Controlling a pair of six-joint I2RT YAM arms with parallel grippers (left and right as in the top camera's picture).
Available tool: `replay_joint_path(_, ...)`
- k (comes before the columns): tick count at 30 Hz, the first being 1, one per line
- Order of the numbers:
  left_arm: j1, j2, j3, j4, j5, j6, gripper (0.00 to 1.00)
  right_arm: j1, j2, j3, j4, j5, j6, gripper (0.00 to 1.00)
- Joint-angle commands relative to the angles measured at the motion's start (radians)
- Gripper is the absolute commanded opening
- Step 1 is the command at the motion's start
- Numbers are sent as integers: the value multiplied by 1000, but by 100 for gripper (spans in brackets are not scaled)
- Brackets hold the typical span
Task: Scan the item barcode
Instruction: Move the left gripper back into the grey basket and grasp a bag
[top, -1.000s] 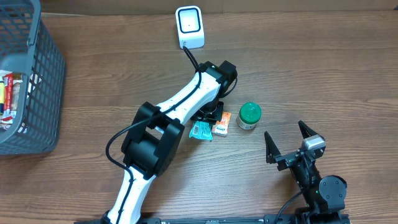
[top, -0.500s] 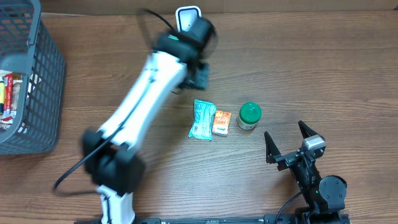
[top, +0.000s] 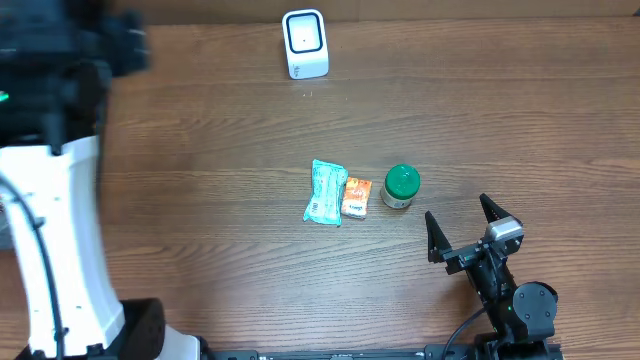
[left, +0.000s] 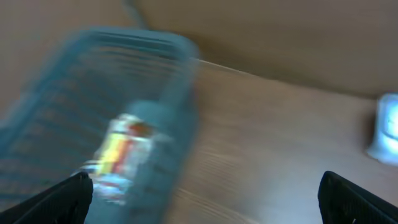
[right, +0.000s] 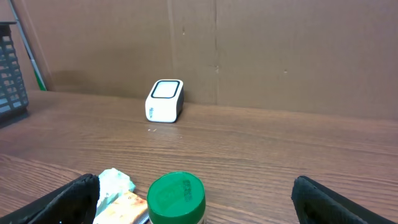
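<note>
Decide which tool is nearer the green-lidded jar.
Right. The right tool sits close, just toward the robot's side of the green-lidded jar; the left tool is far off, by the basket.

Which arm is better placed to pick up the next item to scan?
Right. The right gripper is open and sits just short of the green-lidded jar, with the scanner straight ahead. The left gripper, also open, is off by the basket, far from the items.
</note>
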Motion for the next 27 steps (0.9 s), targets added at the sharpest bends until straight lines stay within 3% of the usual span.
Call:
replay_joint_path(1, 132, 16, 9, 7, -31, 91, 100, -6, -8, -11, 5, 10, 7, 100)
replay_joint_path(13, 499, 217, 9, 50, 252, 130, 100, -6, -8, -11, 5, 10, 7, 100)
replay_joint_path(27, 617, 589, 9, 112, 283, 270, 100, -6, -8, -11, 5, 10, 7, 100)
